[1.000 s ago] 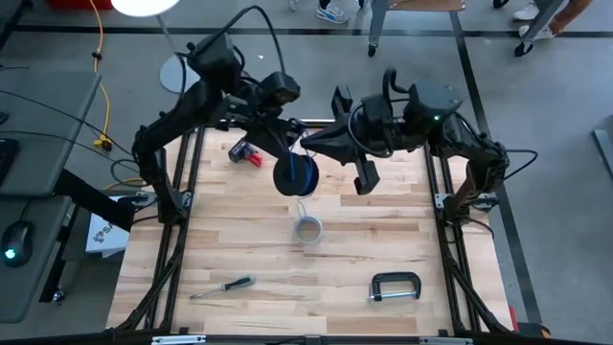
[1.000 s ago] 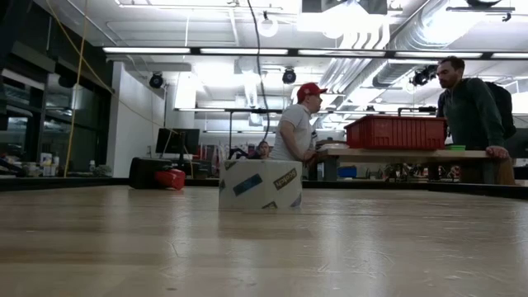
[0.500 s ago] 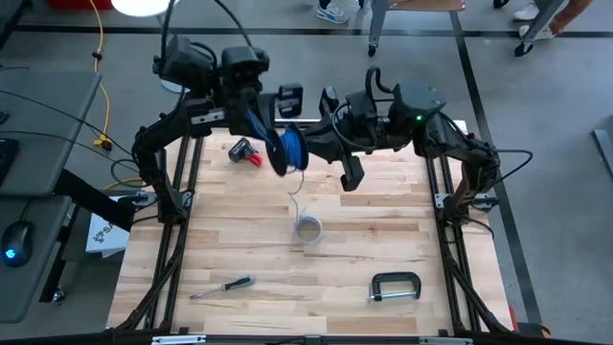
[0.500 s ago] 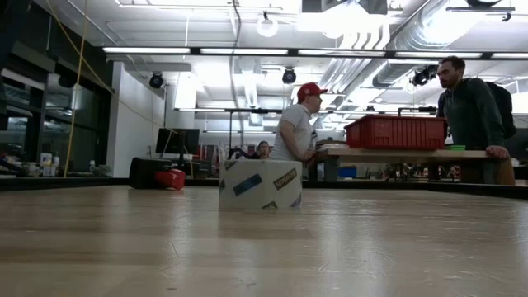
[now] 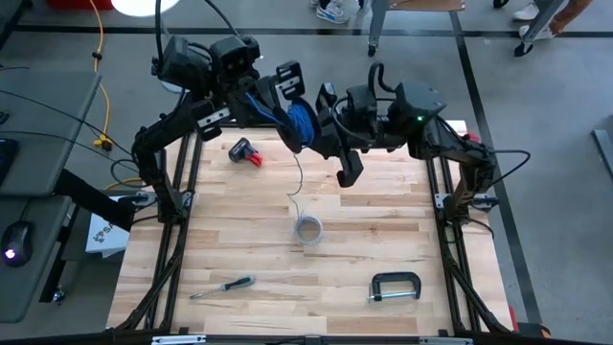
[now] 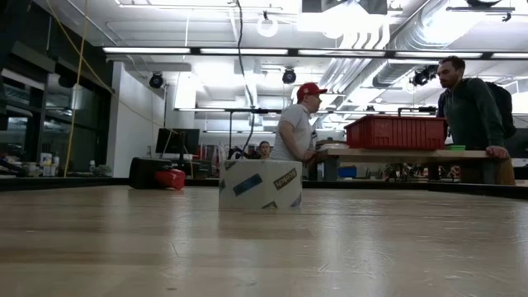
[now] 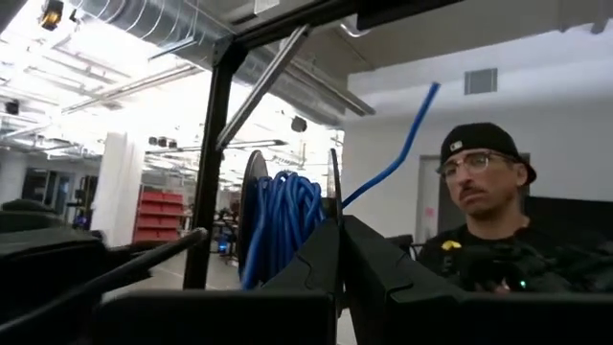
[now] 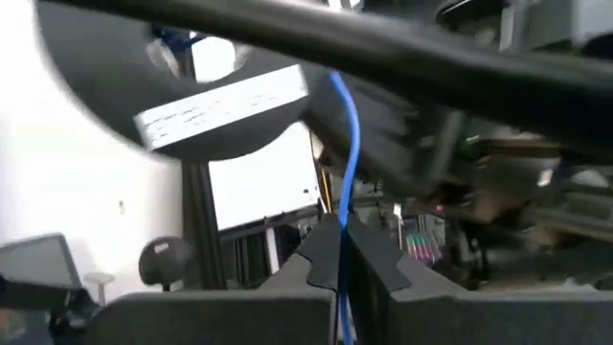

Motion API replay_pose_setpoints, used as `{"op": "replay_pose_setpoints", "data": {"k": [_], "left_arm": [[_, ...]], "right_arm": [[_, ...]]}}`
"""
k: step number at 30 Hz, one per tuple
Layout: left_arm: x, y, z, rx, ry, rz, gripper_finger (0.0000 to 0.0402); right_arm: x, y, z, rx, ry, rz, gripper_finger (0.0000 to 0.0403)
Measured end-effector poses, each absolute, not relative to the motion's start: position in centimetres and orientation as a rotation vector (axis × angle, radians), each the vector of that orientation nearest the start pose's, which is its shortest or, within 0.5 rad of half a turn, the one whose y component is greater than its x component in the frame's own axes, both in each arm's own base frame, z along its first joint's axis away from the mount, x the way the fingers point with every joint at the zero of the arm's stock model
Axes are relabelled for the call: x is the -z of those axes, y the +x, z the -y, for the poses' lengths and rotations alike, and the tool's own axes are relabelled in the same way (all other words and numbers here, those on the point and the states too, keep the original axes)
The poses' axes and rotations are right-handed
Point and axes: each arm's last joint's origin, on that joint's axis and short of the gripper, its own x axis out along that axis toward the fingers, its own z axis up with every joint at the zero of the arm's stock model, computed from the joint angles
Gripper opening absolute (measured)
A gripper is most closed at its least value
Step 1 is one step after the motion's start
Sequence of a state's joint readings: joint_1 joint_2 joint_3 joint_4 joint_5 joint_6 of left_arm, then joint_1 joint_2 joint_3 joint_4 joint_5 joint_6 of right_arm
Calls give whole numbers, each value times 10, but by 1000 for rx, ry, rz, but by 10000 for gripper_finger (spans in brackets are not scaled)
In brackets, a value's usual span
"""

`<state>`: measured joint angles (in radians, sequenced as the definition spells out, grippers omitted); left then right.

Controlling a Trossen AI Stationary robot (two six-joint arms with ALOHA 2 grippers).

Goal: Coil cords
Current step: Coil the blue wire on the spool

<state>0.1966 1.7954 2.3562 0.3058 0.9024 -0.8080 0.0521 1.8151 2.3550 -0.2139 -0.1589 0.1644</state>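
1. We are holding both arms up over the upper centre of the high view. The left gripper is clamped tight on the spool, which carries the wound blue cord.
2. The right gripper is closed on the free blue strand, which is running up between its fingers toward the spool.
3. The grey cord is hanging down from the blue bundle to the tape roll at the table's centre. Its upper end is too thin to trace, so we are only guessing it is tied in with the blue.
4. Risk: if the right gripper is pinching too loosely, the strand may be slipping through and the turns going slack or springing off the spool's rim.
5. Risk: the two grippers are working very near each other, so a wider winding sweep could be knocking them together.
6. Risk: the hanging grey cord could be snagging on the tape roll and dragging it.
7. Room: the clamp and screwdriver are lying well apart in the lower frame, and the red tool is sitting near the left arm. The table's middle is leaving us open space below the arms.
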Motion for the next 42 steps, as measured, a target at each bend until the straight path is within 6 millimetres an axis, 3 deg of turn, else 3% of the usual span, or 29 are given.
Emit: {"op": "replay_pose_setpoints", "data": {"k": [7,14,24,32,36,42], "left_arm": [[-610,308,-36,819,-183,558,0],[-612,306,-38,796,-166,580,1],[-623,280,-59,721,-92,609,1],[-625,264,-70,670,-136,496,1],[-627,257,-71,639,-104,490,1],[-632,242,-76,601,-49,498,1]], "right_arm": [[-563,367,-21,-275,235,325,0],[-561,368,-24,-297,257,310,0],[-569,355,-29,-321,241,312,0],[-570,351,-27,-257,274,302,4],[-567,352,-28,-260,272,276,46],[-562,354,-30,-206,218,238,148]]}}
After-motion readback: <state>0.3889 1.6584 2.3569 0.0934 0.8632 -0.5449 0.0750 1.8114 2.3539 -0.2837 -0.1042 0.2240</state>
